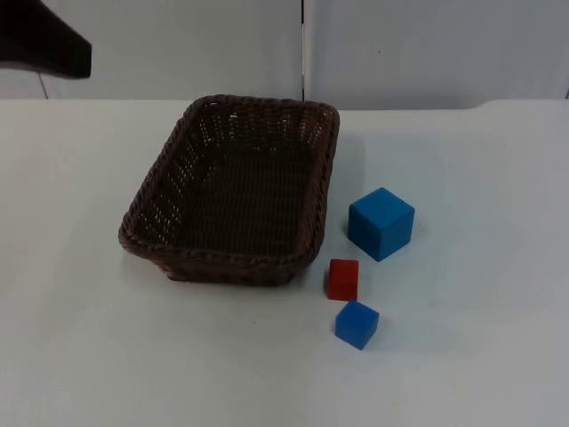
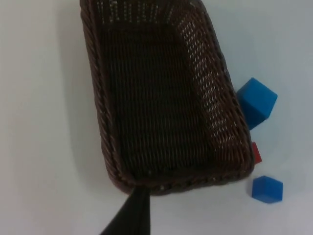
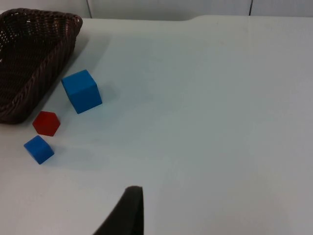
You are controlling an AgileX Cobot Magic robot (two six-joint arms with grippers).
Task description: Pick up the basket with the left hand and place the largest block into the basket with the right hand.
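Our left gripper (image 2: 128, 215) hovers over the dark brown woven wicker basket's (image 1: 233, 189) near rim; we cannot tell its state. The right gripper (image 3: 124, 211) waits, state also unclear. Nothing is lifted yet: the left must grasp the rim, while the large blue cube (image 1: 380, 222) sits at the basket's three o'clock.

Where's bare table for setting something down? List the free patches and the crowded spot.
Free: the table right of the large blue block, and the strip left of the basket. Crowded: beside the basket's right side, where the red block and small blue block cluster.
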